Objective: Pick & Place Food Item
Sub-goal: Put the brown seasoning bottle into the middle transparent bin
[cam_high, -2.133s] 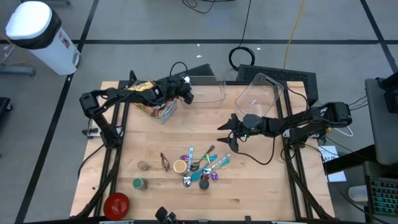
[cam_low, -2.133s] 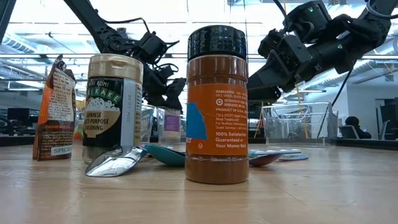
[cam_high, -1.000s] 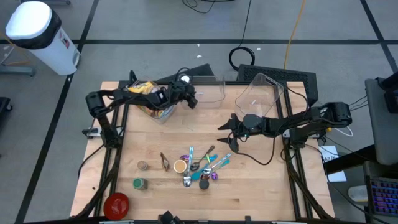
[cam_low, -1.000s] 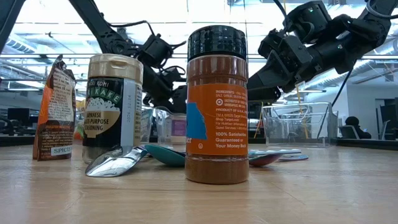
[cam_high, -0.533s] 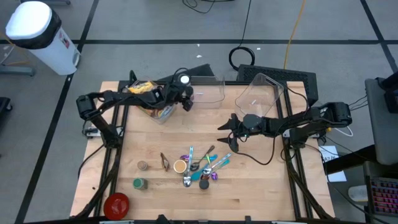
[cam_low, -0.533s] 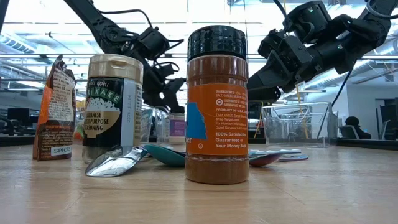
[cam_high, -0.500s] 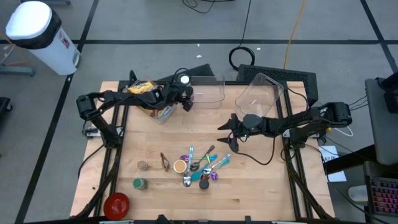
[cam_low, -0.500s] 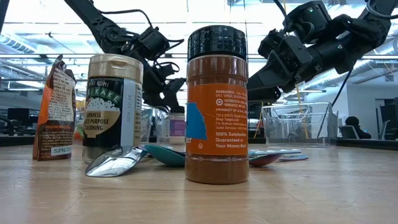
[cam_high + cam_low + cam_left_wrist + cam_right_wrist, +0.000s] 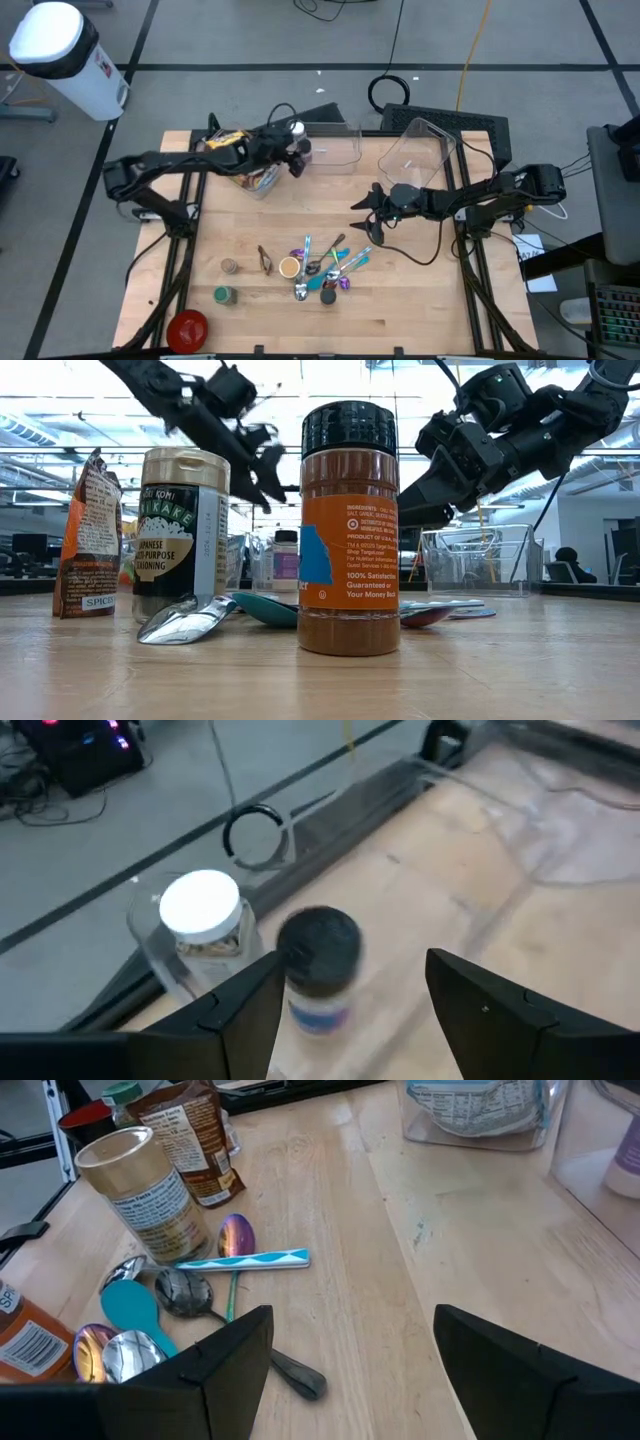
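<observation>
**Small Bottle Standing Free Under Open Left Gripper**

At the back of the table, up in the air: the left gripper, its 2 fingers spread apart and pinching nothing. Right below it, in the gap between those fingers as seen from the left wrist: the small bottle with a dark lid and a purple label, standing upright in a clear box. Blurry there, but from the low view clearly under the gripper and not touching it. Just beside the bottle: a jar with a white lid, sitting inside the same clear box.

Near the middle of the table, toward the right side: the right gripper, hanging above bare wood. Fingers wide apart here too, with nothing between them.

Near the front, in 1 messy bunch: spoons, some shiny, some blue, some purple. Close to them: a tall spice jar with a black lid and an orange label, a jar with a gold lid, and a brown bag.

At the front left corner: a red round thing. At the back right: 1 more clear box, standing upright.
</observation>
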### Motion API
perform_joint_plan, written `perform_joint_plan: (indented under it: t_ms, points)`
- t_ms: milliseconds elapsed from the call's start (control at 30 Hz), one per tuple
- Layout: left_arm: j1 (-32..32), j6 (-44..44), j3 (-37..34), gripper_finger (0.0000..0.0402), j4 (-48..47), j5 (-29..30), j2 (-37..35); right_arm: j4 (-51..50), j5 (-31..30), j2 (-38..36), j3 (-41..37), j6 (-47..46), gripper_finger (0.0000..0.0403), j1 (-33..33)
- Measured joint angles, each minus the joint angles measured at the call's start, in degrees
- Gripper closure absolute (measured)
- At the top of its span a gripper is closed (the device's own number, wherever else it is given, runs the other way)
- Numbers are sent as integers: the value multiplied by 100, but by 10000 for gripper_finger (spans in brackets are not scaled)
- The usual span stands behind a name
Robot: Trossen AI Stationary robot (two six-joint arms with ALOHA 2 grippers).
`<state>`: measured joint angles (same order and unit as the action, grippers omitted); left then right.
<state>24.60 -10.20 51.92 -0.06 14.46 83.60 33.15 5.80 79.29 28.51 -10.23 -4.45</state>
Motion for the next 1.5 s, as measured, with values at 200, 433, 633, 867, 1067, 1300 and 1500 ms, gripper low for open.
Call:
perform_joint_plan:
  t_ms: [200,433,633,867,1067,1300,1500]
  points:
    - [-530,144,4,151,-582,8,-949,-5,20,0,0,-1,135,2]
    - [-1547,252,4,151,-942,-16,-1893,-3,20,0,0,-1,135,4]
    - [-2463,-195,9,151,-2152,-308,-2509,-3,20,0,0,-1,135,4]
    - [-3440,-1542,3,151,-4686,-641,-2769,-3,13,0,0,-102,135,4]
    - [-4258,-3140,-610,151,-5692,-1101,-2691,-1,4,0,0,-106,135,4]
    - [-4739,-4464,-1412,151,-5692,-1419,-2687,-1,2,0,0,-207,135,4]
    - [-4866,-5105,-1716,151,-5688,-1637,-2687,-1,15,0,0,-281,135,10]
